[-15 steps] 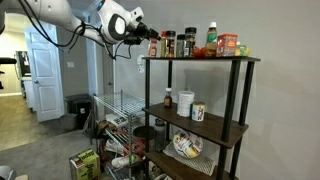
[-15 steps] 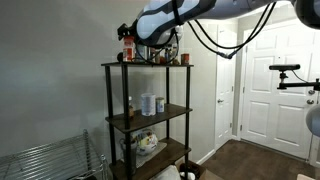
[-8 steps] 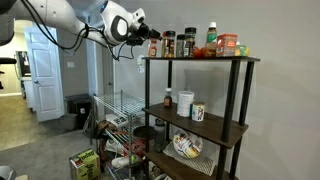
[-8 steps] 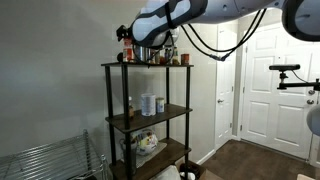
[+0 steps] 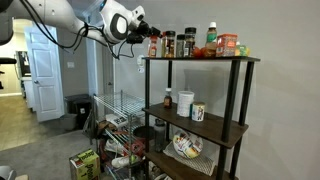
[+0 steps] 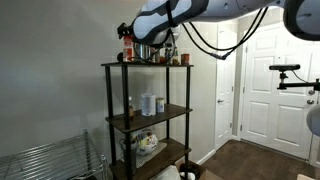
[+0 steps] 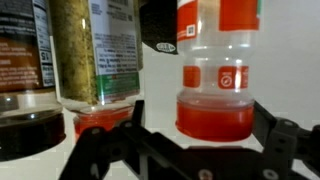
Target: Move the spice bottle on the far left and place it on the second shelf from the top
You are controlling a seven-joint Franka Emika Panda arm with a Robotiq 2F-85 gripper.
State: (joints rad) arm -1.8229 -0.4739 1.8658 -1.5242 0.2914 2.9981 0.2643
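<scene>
Spice bottle (image 7: 215, 112) at top shelf (image 5: 200, 59) edge, jaws spread wide around it

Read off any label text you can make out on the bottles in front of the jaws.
No text can be read in any view.
spice bottle: orange-and-white label with a small square logo, too blurred to read.
herb jar: fine print on its label, too small and blurred to read.
dark jar: light print on a dark label, blurred.
In both exterior views, every label is too small to read.
</scene>
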